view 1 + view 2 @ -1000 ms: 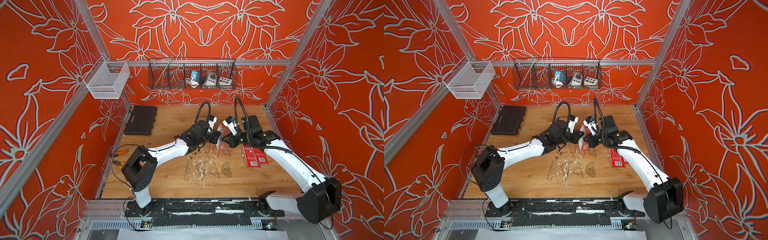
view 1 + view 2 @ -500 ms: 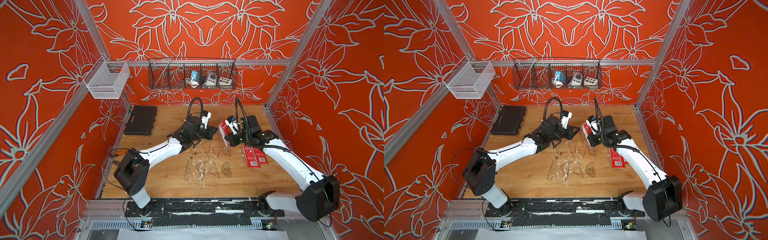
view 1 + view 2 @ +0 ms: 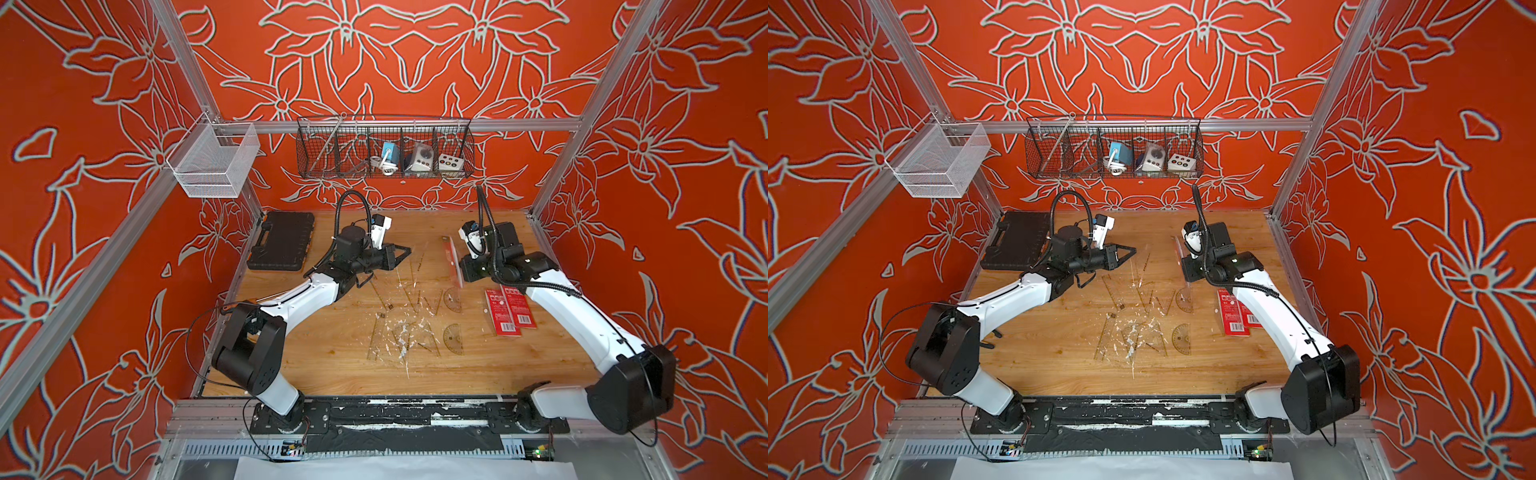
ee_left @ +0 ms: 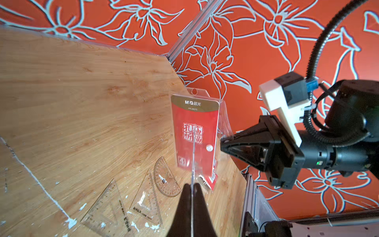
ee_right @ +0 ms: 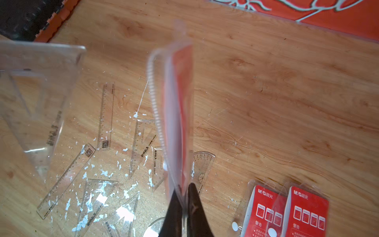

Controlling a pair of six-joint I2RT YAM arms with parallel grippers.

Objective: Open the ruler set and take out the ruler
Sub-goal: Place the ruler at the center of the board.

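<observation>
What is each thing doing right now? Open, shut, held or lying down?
Left hand: shut on a clear triangle ruler.
Right hand: shut on the red ruler set, held upright in the air.
Black case: closed, lying flat.
Two red packs: lying flat on the table.
Loose rulers: lying flat too.

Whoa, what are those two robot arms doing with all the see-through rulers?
The right gripper holds a red ruler set pack upright over the wooden table. The left gripper pinches a clear triangle ruler, held apart from the pack. More clear rulers and two more red packs lie on the table.
</observation>
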